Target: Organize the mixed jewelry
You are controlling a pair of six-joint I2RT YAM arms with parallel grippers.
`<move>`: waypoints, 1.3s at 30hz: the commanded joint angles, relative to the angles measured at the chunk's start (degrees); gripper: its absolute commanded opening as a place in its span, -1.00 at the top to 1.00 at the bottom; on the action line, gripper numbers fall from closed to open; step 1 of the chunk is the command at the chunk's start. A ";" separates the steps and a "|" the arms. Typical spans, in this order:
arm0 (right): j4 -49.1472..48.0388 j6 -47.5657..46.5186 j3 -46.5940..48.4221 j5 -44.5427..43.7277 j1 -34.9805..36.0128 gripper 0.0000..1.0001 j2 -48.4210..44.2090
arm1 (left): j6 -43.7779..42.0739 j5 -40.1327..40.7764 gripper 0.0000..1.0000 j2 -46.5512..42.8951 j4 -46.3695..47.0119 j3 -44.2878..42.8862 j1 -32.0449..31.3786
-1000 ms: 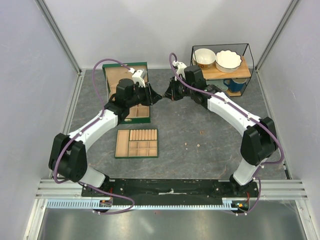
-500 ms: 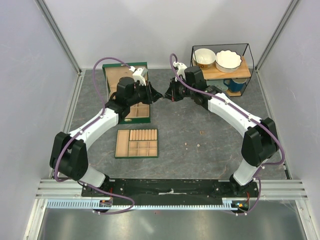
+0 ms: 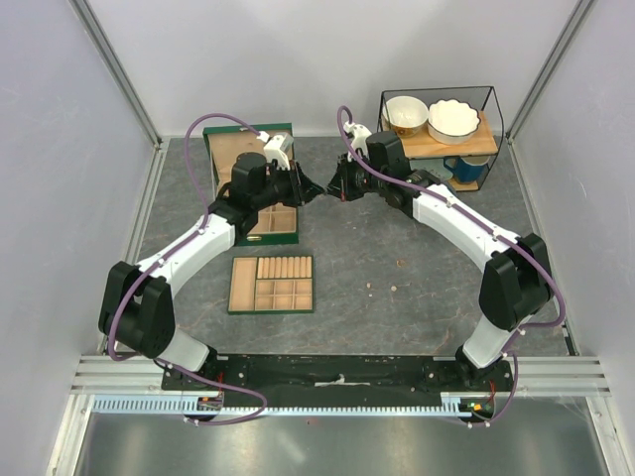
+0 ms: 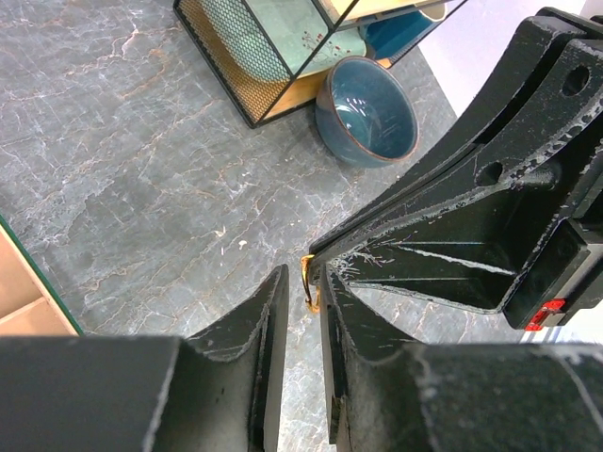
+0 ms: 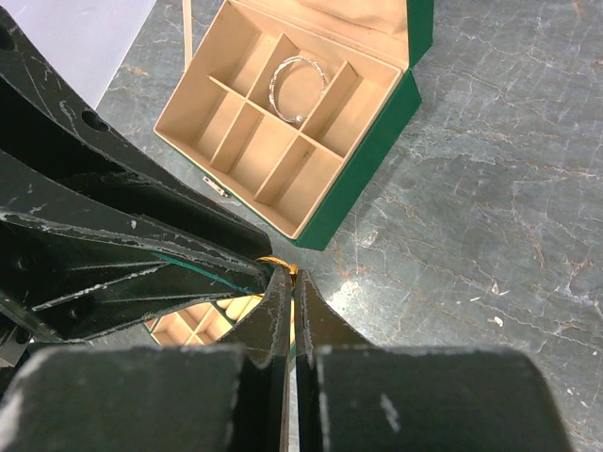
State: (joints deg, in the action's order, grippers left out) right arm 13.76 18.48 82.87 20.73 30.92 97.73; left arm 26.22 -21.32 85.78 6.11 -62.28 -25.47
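Above the table's middle my two grippers meet tip to tip. My right gripper [image 5: 292, 275] [image 3: 335, 190] is shut on a small gold ring [image 5: 279, 265] [image 4: 308, 282] at its fingertips. My left gripper [image 4: 301, 278] [image 3: 316, 190] stands open with the ring between its tips. The ring lies against one finger, with a gap to the other. A silvery bangle [image 5: 297, 87] lies in a compartment of the open green box [image 5: 377, 132] [image 3: 270, 223]. Three tiny pieces [image 3: 401, 263] [image 3: 369, 291] [image 3: 393, 289] lie on the table to the right.
A loose tan compartment tray [image 3: 271, 284] lies near the front, left of centre. At the back right a black wire rack [image 3: 442, 134] holds two bowls and a blue mug [image 3: 466, 169]. A blue bowl [image 4: 367, 111] shows beside the rack.
My left gripper's jaws have narrowed a little around the ring. Both arms have hardly moved.
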 commanded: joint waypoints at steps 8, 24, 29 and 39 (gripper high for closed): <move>-2.42 0.33 0.80 -0.51 0.11 1.00 -1.93 | 1.21 -0.92 0.48 -1.05 2.77 1.46 -0.28; -2.42 -0.64 -0.34 -1.57 -0.07 0.96 -2.99 | 1.21 -0.30 0.97 -1.75 3.29 2.51 -0.28; -2.07 -1.69 -0.52 -0.43 -0.24 0.49 -3.43 | 0.50 0.23 0.97 -2.63 3.38 3.04 -0.10; -0.49 -5.03 -2.36 9.47 -4.54 -0.21 -7.56 | -1.52 -8.28 0.97 -3.25 4.35 2.69 1.83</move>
State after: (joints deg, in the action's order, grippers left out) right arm 14.28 15.20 81.19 22.74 28.47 93.23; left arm 26.52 -23.00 84.60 8.27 -59.09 -24.93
